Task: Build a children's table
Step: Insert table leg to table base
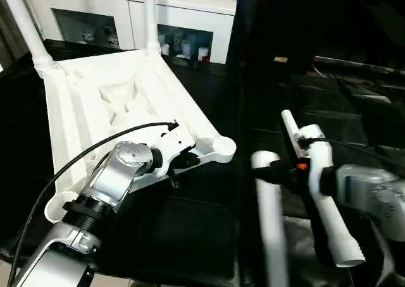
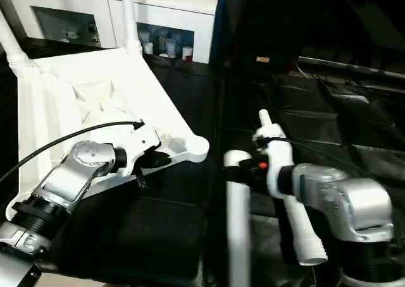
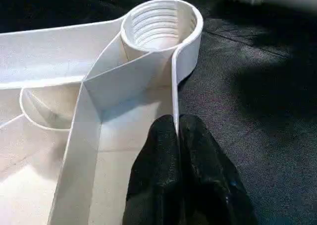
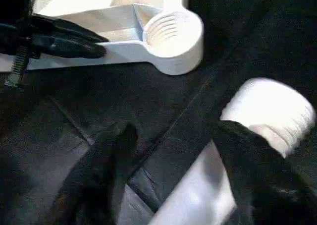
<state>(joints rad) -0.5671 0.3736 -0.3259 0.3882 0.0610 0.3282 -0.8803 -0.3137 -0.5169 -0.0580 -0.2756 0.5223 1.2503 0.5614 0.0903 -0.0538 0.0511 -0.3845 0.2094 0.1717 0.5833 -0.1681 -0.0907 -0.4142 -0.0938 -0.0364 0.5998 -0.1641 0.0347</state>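
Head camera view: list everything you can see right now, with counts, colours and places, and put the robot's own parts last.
tabletop: one, white, upside down on the black cloth, ribbed underside up.
fitted legs: two, white, upright in the far corner sockets.
empty sockets: two, white, near corners.
loose legs: two, white, on the cloth at the right.
cabinet: one, white, behind.
left gripper: black, pinching the tabletop's edge wall.
right gripper: black, open, one finger against a loose leg.

Left gripper [image 1: 179,162] fingers [image 1: 187,161] pinch upturned tabletop [image 1: 120,97] rim.
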